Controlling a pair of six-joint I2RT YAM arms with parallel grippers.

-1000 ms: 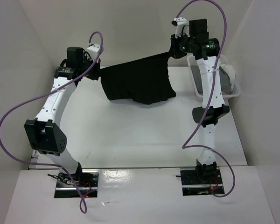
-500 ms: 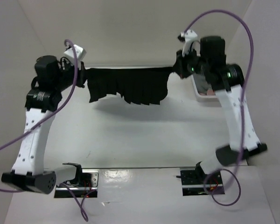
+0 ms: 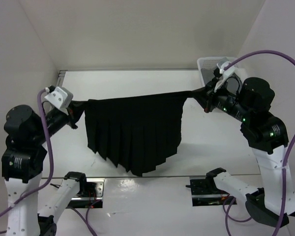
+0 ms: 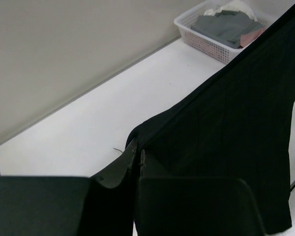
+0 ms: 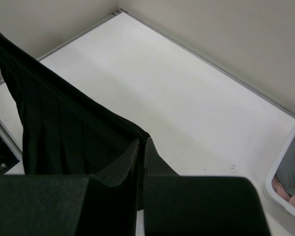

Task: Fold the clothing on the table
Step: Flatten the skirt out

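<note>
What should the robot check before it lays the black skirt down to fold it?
1. The left jaws are shut on one top corner of the skirt: ok.
2. The right jaws are shut on the other top corner: ok.
3. The skirt hangs spread out between the arms, with its top edge stretched: ok.
4. The hem is clear of the table: cannot tell.
5. There is bare table behind the skirt to lay it on: ok.
6. The basket sits off to the side, apart from the skirt: ok.
</note>
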